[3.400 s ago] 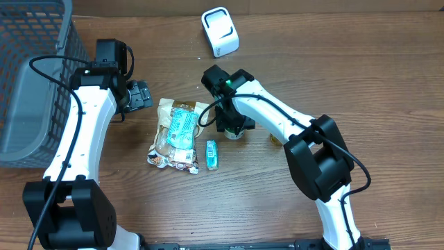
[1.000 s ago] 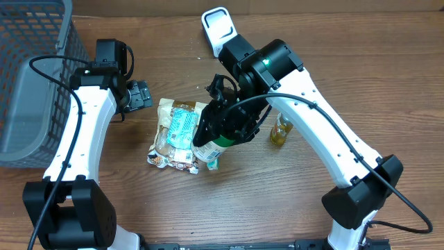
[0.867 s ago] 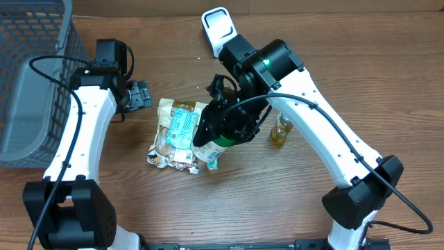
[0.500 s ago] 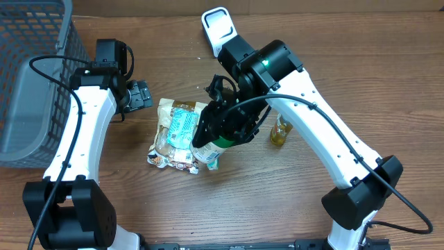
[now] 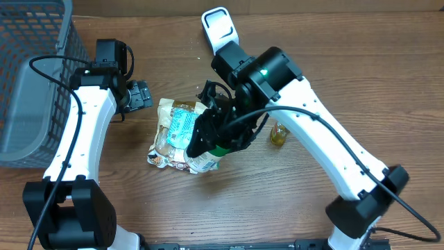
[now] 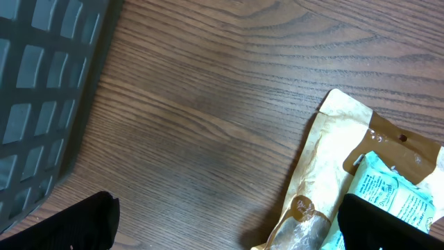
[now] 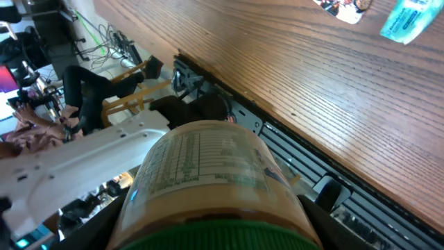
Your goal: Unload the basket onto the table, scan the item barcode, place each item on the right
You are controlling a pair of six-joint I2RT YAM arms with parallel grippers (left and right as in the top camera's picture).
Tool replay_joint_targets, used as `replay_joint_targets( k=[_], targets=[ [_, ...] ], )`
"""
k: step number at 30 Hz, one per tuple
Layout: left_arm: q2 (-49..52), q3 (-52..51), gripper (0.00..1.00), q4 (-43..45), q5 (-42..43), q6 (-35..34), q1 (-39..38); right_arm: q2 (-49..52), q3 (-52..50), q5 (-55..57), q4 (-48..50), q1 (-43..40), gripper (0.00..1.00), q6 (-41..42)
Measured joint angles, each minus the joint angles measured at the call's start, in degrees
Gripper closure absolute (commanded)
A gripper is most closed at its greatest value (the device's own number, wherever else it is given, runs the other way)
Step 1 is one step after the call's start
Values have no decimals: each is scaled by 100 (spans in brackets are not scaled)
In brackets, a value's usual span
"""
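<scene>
The right arm was raised high over the snack bag [image 5: 175, 132], with the right gripper [image 5: 223, 132] clamped on a green-lidded jar [image 7: 215, 180] tilted above the bag's corner. Its label print was unreadable. The left gripper [image 5: 139, 95] was spread wide beside the bag.

Basket [image 5: 31, 35] far left, snack bag [image 5: 177, 125] mid-table, jar [image 5: 206, 160] seemingly above its right edge, small bottle [image 5: 279, 134] right, scanner [image 5: 220, 31] behind.
</scene>
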Motion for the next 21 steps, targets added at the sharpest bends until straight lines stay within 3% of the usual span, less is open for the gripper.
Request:
replay_joint_targets(
  k=[7, 11, 13, 17, 18, 21],
  targets=[
    [0, 0, 0, 0, 0, 0, 0, -730, 0, -2, 0, 0, 90, -44],
    [0, 0, 1, 0, 0, 0, 0, -1130, 0, 4, -7, 0, 83, -155],
    [0, 0, 1, 0, 0, 0, 0, -1231, 0, 55, -4, 0, 96, -214],
    [0, 0, 0, -2, 0, 0, 0, -1255, -2, 455, 306, 0, 95, -273],
    [0, 0, 1, -2, 0, 0, 0, -1255, -2, 656, 505, 0, 91, -299],
    [0, 0, 0, -2, 0, 0, 0, -1255, -2, 1353, 909, 0, 64, -332]
  ],
)
